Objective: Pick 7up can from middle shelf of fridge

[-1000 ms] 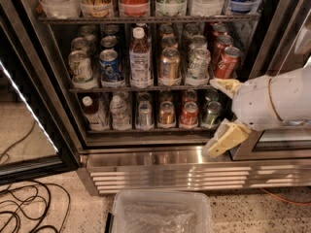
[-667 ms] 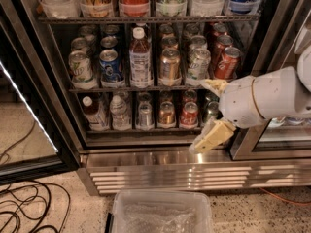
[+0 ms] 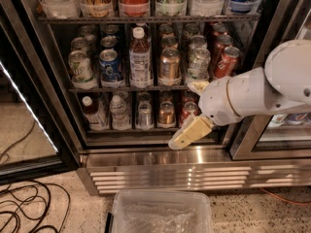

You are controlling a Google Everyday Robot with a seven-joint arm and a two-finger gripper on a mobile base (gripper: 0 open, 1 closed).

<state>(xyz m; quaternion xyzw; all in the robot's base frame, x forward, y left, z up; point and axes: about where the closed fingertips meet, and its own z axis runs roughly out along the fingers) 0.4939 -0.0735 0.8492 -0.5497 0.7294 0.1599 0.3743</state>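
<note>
Gripper (image 3: 183,114): the jaws stand wide apart and hold nothing. The upper finger (image 3: 197,86) lies at the front edge of the middle shelf (image 3: 121,88), towards its right end and just below a silver can (image 3: 198,62). Whether it touches the edge cannot be told. The lower finger (image 3: 189,132) slants down and left across the front of the lowest rack. The white arm (image 3: 252,93) enters from the right.

Containers:
- Middle shelf, clear row trays, left to right: the 7up can (image 3: 80,68), a blue can (image 3: 111,64), a white-capped bottle (image 3: 140,57), a bronze can (image 3: 170,64), the silver can, and a red can (image 3: 226,62) leaning to one side. More cans stand behind the front ones.
- Top rack: large bottles.
- Lowest rack: small bottles and cans.
- Floor, in front of the fridge (image 3: 194,176): a clear plastic bin (image 3: 121,212) holding crumpled clear film.

7up can: it is at the front of the leftmost row on the middle shelf, well apart from the gripper. It stands upright with its long axis vertical and its pull-tab top facing up. The green markings face the open front.

Black cables (image 3: 24,212) lie on the floor at lower left.
</note>
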